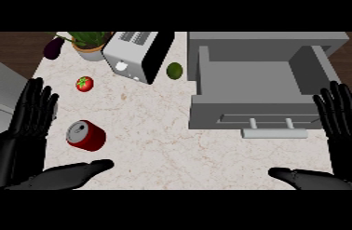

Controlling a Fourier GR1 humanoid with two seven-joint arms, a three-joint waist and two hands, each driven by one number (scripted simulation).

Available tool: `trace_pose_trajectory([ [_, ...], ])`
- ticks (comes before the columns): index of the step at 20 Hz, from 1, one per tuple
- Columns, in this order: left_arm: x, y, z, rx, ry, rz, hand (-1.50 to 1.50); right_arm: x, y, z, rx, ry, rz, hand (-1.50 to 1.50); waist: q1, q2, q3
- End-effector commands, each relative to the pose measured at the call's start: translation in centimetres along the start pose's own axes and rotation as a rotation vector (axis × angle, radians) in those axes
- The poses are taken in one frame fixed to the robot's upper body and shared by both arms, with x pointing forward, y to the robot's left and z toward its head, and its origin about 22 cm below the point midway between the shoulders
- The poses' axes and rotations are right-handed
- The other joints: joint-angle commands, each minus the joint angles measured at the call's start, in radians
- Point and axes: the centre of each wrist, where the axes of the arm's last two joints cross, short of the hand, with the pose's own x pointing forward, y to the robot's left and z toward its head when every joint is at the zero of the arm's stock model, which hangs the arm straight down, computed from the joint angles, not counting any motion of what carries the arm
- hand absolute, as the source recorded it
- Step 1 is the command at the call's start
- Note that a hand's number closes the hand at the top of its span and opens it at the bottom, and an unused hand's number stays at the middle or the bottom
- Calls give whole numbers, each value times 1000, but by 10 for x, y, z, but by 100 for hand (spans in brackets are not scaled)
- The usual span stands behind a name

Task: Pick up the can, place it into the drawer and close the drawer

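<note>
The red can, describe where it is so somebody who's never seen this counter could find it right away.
Start from the open grey drawer at the right and cross the marbled counter to its left side. There, beside the open left hand, stands the can, upright with its silver top showing. The tomato further back is also red, but small and round with a green stem.

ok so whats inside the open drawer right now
Nothing shows inside the drawer: only its bare grey floor and walls. The can stands on the counter. The drawer's front wall hides a strip behind it.
</note>
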Motion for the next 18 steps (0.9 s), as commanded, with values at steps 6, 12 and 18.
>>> trace_pose_trajectory([
  [6, 11, 13, 6, 79, 43, 39, -150, -6, 5, 18, 1, 17, 9, -150, 0, 0, -1],
  [12, -25, 7, 8, 107, 93, 19, -150, -15, -1, 30, -18, 32, 5, -150, -1, 0, -1],
  [18, -30, 21, 7, 101, 84, 15, -150, -7, -20, 45, -3, 39, 24, -150, -2, 0, -1],
])
